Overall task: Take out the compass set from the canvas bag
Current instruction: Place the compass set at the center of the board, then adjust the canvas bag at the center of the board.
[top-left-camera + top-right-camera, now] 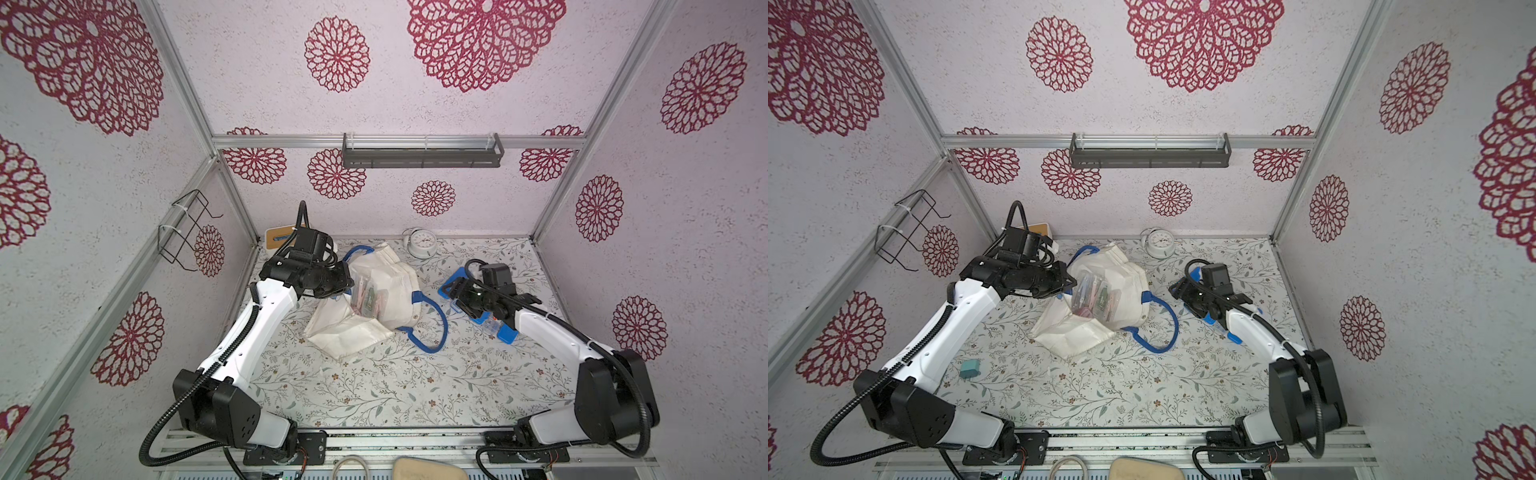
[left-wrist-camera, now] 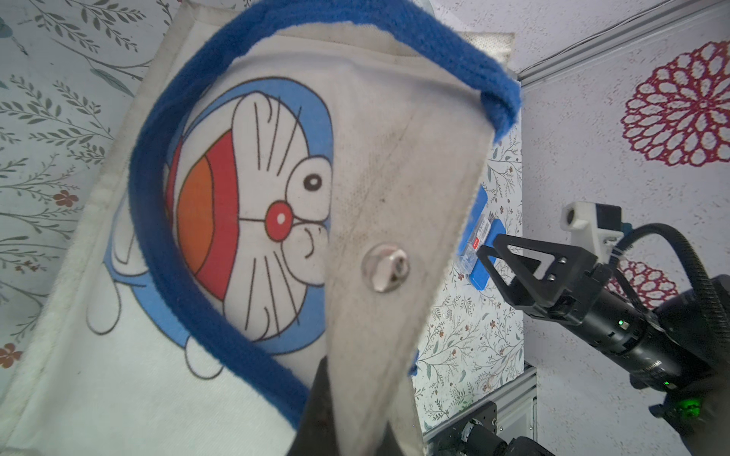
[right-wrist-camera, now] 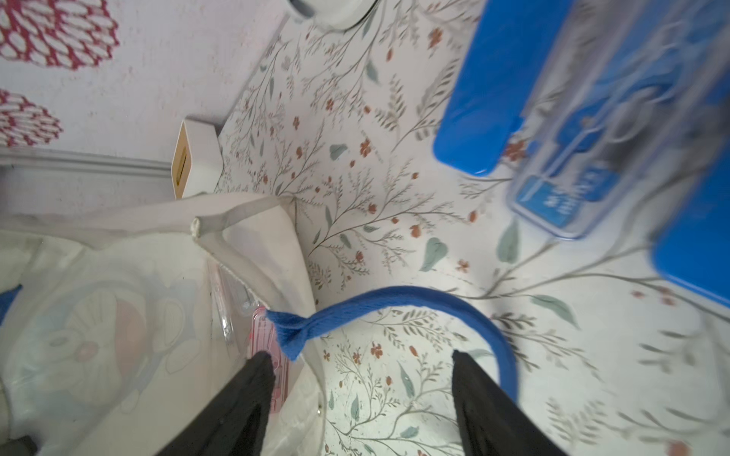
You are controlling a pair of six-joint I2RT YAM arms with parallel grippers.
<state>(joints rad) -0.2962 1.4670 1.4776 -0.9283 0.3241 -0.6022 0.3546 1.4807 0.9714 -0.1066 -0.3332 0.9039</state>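
Note:
The canvas bag (image 1: 374, 307) lies crumpled in mid-table, off-white with blue handles (image 1: 432, 328); its mouth gapes, showing a clear case of pink stationery (image 1: 368, 297). My left gripper (image 2: 355, 379) is shut on the bag's rim near a metal snap and holds that edge up; in both top views it sits at the bag's left side (image 1: 1069, 284). The compass set (image 3: 572, 138), a blue case with a clear lid, lies on the table right of the bag, partly under my right arm (image 1: 494, 330). My right gripper (image 3: 361, 363) is open and empty, just beside that case.
A white alarm clock (image 1: 422, 243) stands at the back. A white tissue box (image 1: 278, 239) sits in the back left corner. A small teal item (image 1: 969, 369) lies front left. A wire basket (image 1: 187, 232) hangs on the left wall, a grey shelf (image 1: 422, 156) on the back wall.

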